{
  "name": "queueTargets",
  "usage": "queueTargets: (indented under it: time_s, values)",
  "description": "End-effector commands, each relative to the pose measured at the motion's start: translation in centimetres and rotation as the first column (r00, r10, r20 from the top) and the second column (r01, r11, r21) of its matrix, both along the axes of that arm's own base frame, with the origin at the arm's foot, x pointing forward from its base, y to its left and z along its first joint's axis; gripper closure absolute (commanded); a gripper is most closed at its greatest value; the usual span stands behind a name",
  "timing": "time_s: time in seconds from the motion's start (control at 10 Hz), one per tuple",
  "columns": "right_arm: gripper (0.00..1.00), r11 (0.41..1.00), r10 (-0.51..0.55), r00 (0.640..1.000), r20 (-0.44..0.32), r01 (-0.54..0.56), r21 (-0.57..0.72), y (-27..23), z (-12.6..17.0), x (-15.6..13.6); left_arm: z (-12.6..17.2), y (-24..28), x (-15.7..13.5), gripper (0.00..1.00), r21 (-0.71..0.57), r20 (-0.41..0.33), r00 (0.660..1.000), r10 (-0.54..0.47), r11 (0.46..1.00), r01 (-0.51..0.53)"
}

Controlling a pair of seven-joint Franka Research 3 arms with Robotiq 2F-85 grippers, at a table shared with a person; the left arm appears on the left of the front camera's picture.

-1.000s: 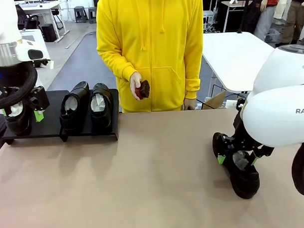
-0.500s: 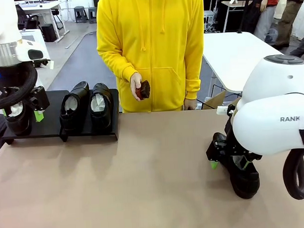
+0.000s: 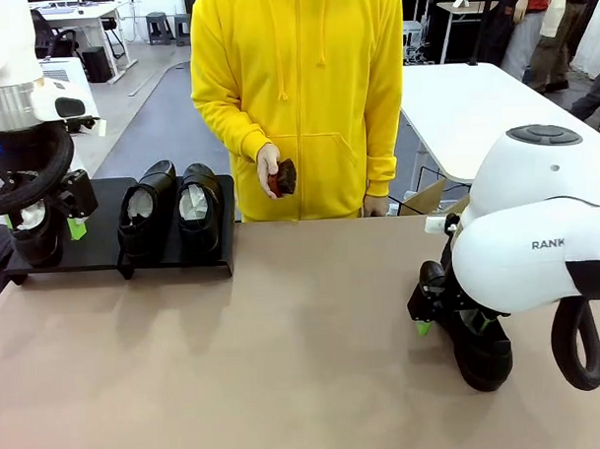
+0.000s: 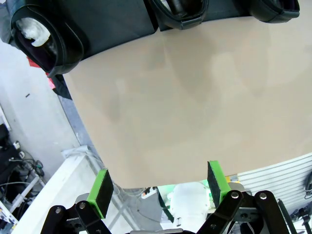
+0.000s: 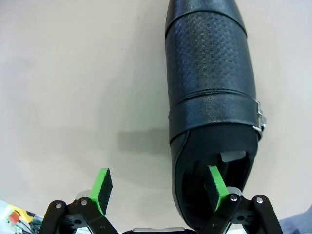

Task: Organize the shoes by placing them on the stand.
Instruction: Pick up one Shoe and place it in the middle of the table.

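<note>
Shoes first: three of them sit on the stand (image 3: 104, 246) at the far left of the table (image 3: 285, 363), and the fourth shoe (image 3: 479, 348) lies well apart on the bare tabletop at my right, toe pointing away from me.

Biggest thing across the table is the person in the yellow hoodie (image 3: 300, 96), standing at the far edge, one hand (image 3: 269, 171) raised at the waist around a small dark brush (image 3: 283, 175).

Down to the stand now. It's low, flat and black. A pair of shoes (image 3: 171, 211) stands side by side at its right half, a small gap between them, white paper showing inside each. A third shoe (image 3: 36, 234) sits at the stand's left end, right under my left arm.

My left claw (image 3: 44, 226) hangs at that left-end shoe, jaws wide apart, green pads (image 4: 101, 192) clear of everything; through its wrist camera I see the stand's edge and shoe heels at the top, open table between the pads.

My right claw (image 5: 158, 187) is low over the lone shoe, jaws spread wide. One green pad (image 5: 216, 183) dips inside the heel opening, the other (image 5: 102, 188) stands outside over bare table. No squeeze on the leather; I'm straddling the heel wall, not clamping it. A small metal buckle (image 5: 261, 119) glints on the shoe's side.
</note>
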State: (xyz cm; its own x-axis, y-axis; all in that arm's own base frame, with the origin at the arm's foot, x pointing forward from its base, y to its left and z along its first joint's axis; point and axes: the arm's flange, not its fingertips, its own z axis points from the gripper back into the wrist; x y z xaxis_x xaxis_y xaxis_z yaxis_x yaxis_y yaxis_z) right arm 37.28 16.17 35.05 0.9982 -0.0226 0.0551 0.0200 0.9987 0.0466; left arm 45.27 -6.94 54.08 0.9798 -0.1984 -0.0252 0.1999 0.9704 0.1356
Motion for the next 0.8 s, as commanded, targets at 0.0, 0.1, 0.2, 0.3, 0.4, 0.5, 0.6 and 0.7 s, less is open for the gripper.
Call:
queueTargets:
  time_s: [0.0, 0.1, 0.2, 0.3, 0.4, 0.5, 0.6, 0.7]
  values:
    - [0.00, 1.000, 0.000, 1.000, -0.006, 0.000, 0.002, 0.62, -0.71, 1.28, 0.08, 0.25, -0.21, 0.00, 0.007, 0.008, 1.000, -0.003, 1.000, 0.003]
    - [0.00, 1.000, 0.000, 1.000, -0.008, 0.000, 0.000, 0.68, -0.97, 1.50, 0.08, 0.25, -0.21, 0.00, 0.007, 0.008, 1.000, -0.003, 1.000, 0.003]
    - [0.06, 1.000, 0.006, 1.000, -0.007, -0.006, -0.005, 0.79, -1.07, 1.61, 0.08, 0.25, -0.21, 0.00, 0.007, 0.008, 1.000, -0.003, 1.000, 0.003]
    - [0.23, 1.000, 0.011, 1.000, -0.002, -0.011, -0.026, 0.82, -1.11, 1.76, 0.08, 0.25, -0.21, 0.00, 0.007, 0.008, 1.000, -0.003, 1.000, 0.003]
    - [0.43, 0.999, 0.006, 1.000, -0.010, -0.006, -0.032, 0.78, -1.16, 1.79, 0.08, 0.25, -0.21, 0.00, 0.007, 0.008, 1.000, -0.003, 1.000, 0.003]
    - [0.63, 0.999, 0.004, 1.000, -0.014, -0.005, -0.038, 0.79, -1.13, 1.84, 0.08, 0.25, -0.21, 0.00, 0.007, 0.008, 1.000, -0.003, 1.000, 0.003]
    - [0.83, 0.999, 0.002, 1.000, -0.022, -0.003, -0.043, 0.81, -1.21, 1.88, 0.08, 0.25, -0.21, 0.00, 0.007, 0.008, 1.000, -0.003, 1.000, 0.003]
    - [1.00, 0.999, -0.001, 1.000, -0.031, 0.000, -0.048, 0.81, -1.40, 1.95, 0.08, 0.25, -0.21, 0.00, 0.007, 0.008, 1.000, -0.003, 1.000, 0.003]
